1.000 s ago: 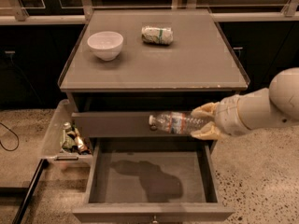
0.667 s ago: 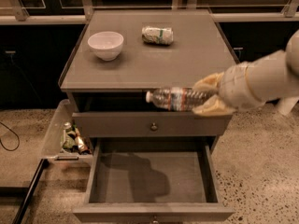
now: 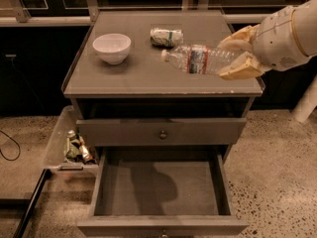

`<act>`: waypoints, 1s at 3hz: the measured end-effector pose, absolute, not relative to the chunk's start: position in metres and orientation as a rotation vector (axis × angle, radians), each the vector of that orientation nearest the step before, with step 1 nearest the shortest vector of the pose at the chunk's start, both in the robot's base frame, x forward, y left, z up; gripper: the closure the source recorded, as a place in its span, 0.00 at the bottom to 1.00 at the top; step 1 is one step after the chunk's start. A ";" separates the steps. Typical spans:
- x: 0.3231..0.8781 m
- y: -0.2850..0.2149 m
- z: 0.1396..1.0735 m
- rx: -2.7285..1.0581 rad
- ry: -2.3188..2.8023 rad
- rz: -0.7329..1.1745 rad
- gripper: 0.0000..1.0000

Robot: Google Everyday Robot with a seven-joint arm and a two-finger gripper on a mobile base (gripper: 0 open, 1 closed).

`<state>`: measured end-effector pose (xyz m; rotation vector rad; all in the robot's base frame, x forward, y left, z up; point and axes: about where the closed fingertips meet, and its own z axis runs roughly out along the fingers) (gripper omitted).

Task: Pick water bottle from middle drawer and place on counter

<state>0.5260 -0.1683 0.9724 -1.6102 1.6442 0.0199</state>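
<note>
Gripper (image 3: 234, 56) was clamped on the water bottle (image 3: 198, 59), holding it sideways above the right side of the counter (image 3: 143, 73). Placing was the step in hand, so you likely needed only to lower it and let go.

Counter (image 3: 148, 78): bowl (image 3: 112, 47), can (image 3: 166, 36); gripper fingers (image 3: 241, 70) above

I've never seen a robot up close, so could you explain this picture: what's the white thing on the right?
The white-and-tan shape is a robot arm. Its end effector, a two-finger clamp, is shut on a clear bottle, held sideways above the right side of the counter. One camera looks down on it all from the front. On the counter sit a white bowl and a can. Below, the drawer stands open.
</note>
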 end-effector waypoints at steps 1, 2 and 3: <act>0.526 -0.168 0.972 -1.610 1.644 0.020 1.00; 0.560 -0.173 0.969 -1.626 1.663 0.001 1.00; 0.604 -0.186 0.964 -1.593 1.698 0.009 1.00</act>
